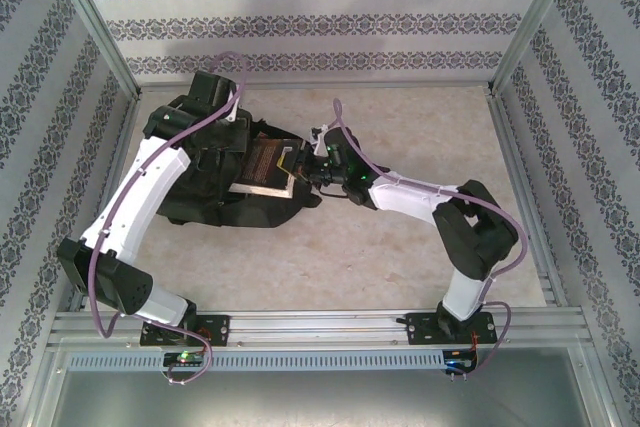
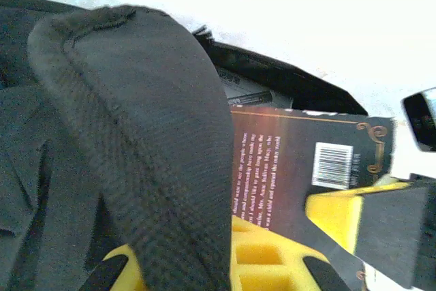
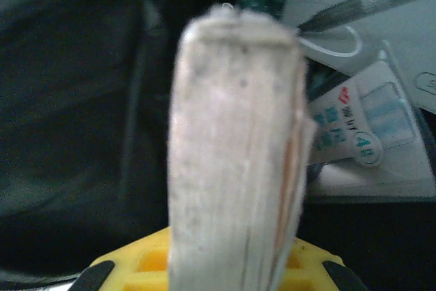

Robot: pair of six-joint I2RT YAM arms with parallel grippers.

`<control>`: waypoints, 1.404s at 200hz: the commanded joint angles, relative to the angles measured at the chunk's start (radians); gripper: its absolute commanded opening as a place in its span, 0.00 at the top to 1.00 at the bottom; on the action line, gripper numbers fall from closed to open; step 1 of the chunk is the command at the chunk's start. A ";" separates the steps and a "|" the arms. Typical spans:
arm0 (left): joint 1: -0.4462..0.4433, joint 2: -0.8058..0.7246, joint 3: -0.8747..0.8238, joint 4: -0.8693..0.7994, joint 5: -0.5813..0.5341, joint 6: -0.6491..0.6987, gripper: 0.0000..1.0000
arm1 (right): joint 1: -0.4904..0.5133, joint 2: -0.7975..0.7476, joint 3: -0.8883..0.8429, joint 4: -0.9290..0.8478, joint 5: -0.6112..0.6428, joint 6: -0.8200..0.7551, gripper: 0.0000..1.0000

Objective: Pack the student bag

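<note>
Top view: large black soft fabric backpack (image 1: pixel 215 209) lies flat on the beige speckled tabletop (image 1: pixel 400 247), left of centre and towards the far side. The left arm crosses over it, so much of its outline is hidden. As far as the visible fabric shows, its long axis runs roughly left to right, slightly slanted. The open mouth faces right, towards the right arm.

Left gripper (image 2: pixel 197 267): the fingers are pinched on a thick black padded fabric flap (image 2: pixel 157 134) of the backpack at the mouth. The flap rises between the yellow pads (image 2: pixel 262 257) and curves up over them in the left wrist view.

Right gripper (image 3: pixel 231 267): the fingers are clamped on a dark brown book with a gold-bordered cover (image 1: pixel 262 169). The right wrist view shows the pale page edge (image 3: pixel 235 155) standing upright between the yellow pads. The left wrist view shows one yellow pad pressed flat on the back cover, just below the white barcode label (image 2: pixel 334 166).

Book position: it lies across the backpack's mouth, with its left part over the black fabric and its right edge in the right gripper. The spine direction cannot be told.

Inside the mouth, beyond the book: a white printed packet (image 3: pixel 368 127) and a dark pen (image 3: pixel 368 5) resting on pale paper. Their exact layering is unclear.
</note>
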 commanded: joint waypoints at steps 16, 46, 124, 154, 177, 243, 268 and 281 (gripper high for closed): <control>-0.005 -0.053 0.109 0.079 -0.003 0.027 1.00 | 0.012 0.004 0.023 -0.007 -0.002 0.001 1.00; -0.009 -0.020 0.107 0.101 0.143 0.039 1.00 | 0.015 0.078 0.108 0.013 -0.044 0.009 1.00; -0.024 0.029 0.082 0.134 0.202 0.032 1.00 | 0.091 0.443 0.607 -0.119 -0.077 0.021 0.53; -0.025 0.037 0.061 0.135 0.188 0.024 1.00 | 0.053 0.271 0.427 -0.164 -0.004 -0.112 0.26; -0.024 0.042 0.029 0.153 0.219 0.008 1.00 | 0.001 0.095 0.262 -0.232 0.035 -0.237 0.24; -0.053 0.121 -0.060 0.224 0.324 -0.069 1.00 | -0.081 -0.252 -0.087 -0.285 0.093 -0.480 0.38; -0.066 0.196 -0.058 0.243 0.353 -0.097 1.00 | -0.086 -0.358 -0.166 -0.340 0.173 -0.501 0.49; -0.075 0.257 -0.037 0.236 0.362 -0.108 0.98 | -0.086 -0.416 -0.200 -0.370 0.228 -0.498 0.52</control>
